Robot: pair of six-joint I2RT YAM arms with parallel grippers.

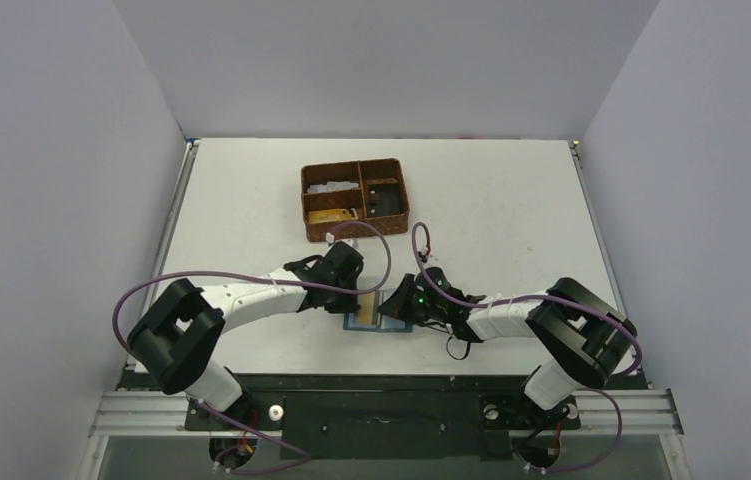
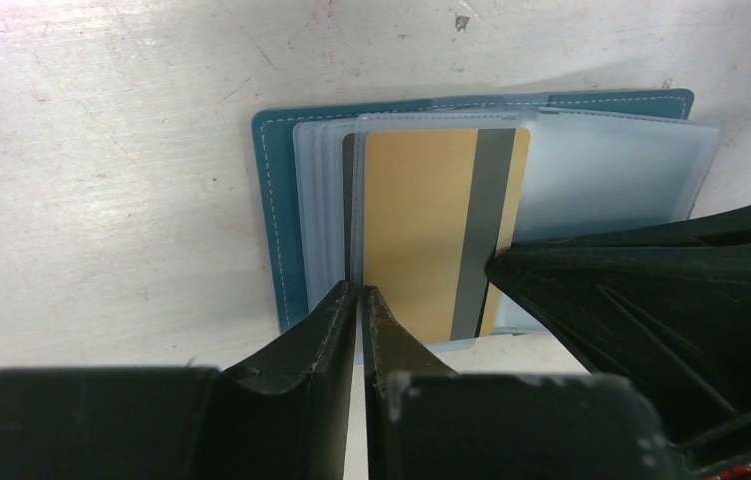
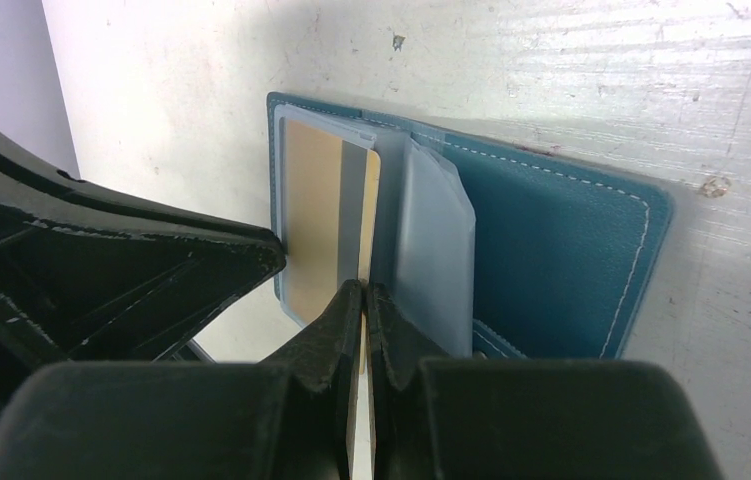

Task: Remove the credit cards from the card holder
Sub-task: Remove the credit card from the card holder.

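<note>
Your left pincer [image 2: 359,295] fills the near frame, fingers pressed together at the left edge of the clear sleeve [image 2: 431,120]. Whether it nips sleeve or card, I cannot tell. Across from it, your right pincer [image 3: 364,292] is pinching the stripe-side edge of the tan-gold card [image 2: 416,230]. The teal card holder [image 2: 276,200] lies open and flat on the desk [image 2: 101,150], between both arms, on the near side of the woven basket [image 1: 354,200]. Progress looks early. The card sits in its sleeve, not yet drawn out, and a dark edge behind it may be another card waiting.
</note>
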